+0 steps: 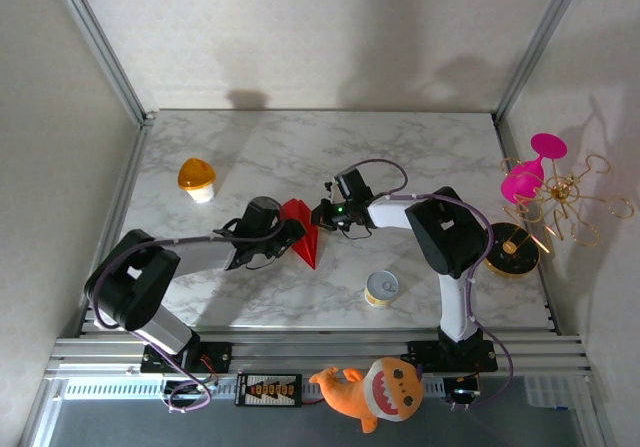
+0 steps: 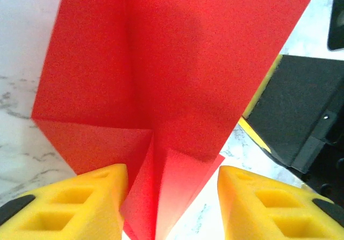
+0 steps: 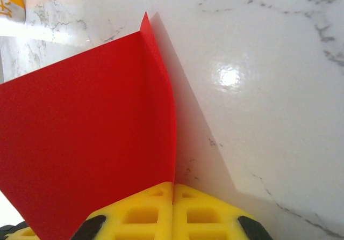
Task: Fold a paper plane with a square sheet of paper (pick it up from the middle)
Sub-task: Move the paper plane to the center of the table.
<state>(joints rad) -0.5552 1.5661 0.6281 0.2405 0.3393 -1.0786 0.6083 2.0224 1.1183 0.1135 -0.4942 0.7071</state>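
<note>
Right wrist shows right end effector (image 3: 173,189) clamped on the paper plane (image 3: 80,143), left wrist shows left end effector (image 2: 172,170) spread apart astride it.

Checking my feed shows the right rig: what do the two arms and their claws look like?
Both the left arm and right arm have bulky black joint housings joined by white links, with thin purple-grey cables looped alongside. The left claw and right claw each have two yellow fingers with square cut-outs and black bases.
</note>
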